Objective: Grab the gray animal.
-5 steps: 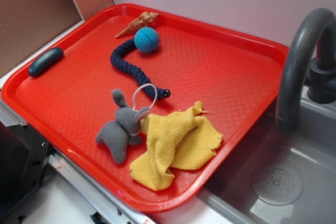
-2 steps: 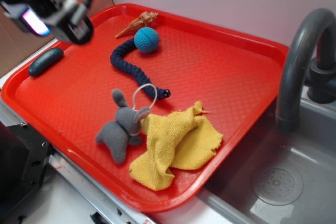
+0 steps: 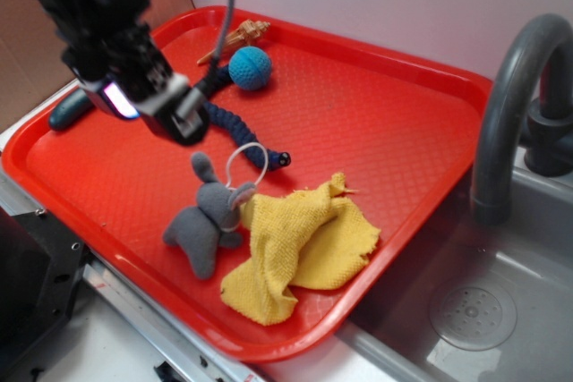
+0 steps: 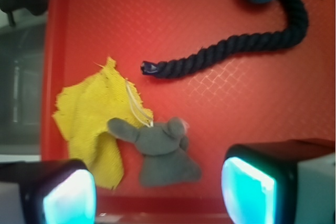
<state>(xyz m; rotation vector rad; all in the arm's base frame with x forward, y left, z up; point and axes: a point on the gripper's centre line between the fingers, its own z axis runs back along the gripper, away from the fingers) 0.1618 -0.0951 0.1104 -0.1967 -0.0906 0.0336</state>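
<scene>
The jaws stand wide apart with nothing between them; in the wrist view the two fingers [image 4: 247, 190] sit at the bottom corners with bare tray showing across the gap. The gripper [image 3: 183, 114] hangs above the red tray [image 3: 376, 87], over its left half, not touching anything.

The gray animal [image 3: 208, 221] lies on the tray at about 5 o'clock from the gripper in the exterior view, near but apart from it. In the wrist view the gray animal [image 4: 160, 150] lies just above the gap between the fingers, a little left of centre. One long ear and its thin white loop [image 3: 246, 160] rest against the yellow cloth [image 3: 300, 243], which lies crumpled just beside it at 3 o'clock.

A dark rope snake [image 3: 240, 130] curves across the tray past the gripper; its head lies near the loop. A blue ball [image 3: 250, 67] sits at its far end, with a tan cone-shaped piece [image 3: 235, 39] just beyond. A dark teal oblong [image 3: 70, 109] lies at the tray's left edge, partly hidden by the arm. A gray faucet [image 3: 510, 96] rises over the sink [image 3: 474, 310] at 3 o'clock.
</scene>
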